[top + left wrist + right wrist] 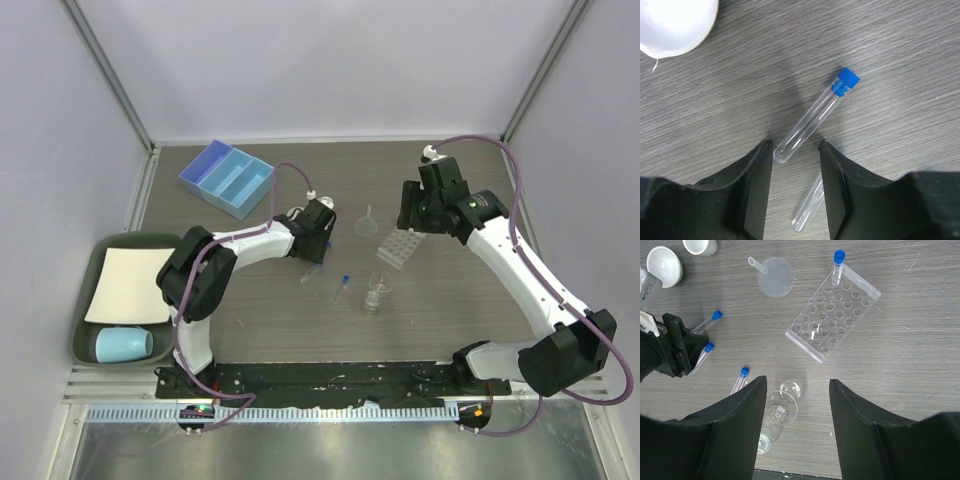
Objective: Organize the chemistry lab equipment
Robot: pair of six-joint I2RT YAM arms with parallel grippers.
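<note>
The left claw (795,147), open over the capped tube (815,115), should center on the tube's middle and close gently, while the right claw (797,382) hangs open and empty.

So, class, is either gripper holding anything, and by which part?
Nothing is held. The left gripper stands open over a lying test tube; the right gripper is open above the tube rack.

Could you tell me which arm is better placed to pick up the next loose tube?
Left, I think. The left gripper hangs open low over a capped tube, a second tube lying between its jaws. The right gripper, also open, sits higher, above the rack.
</note>
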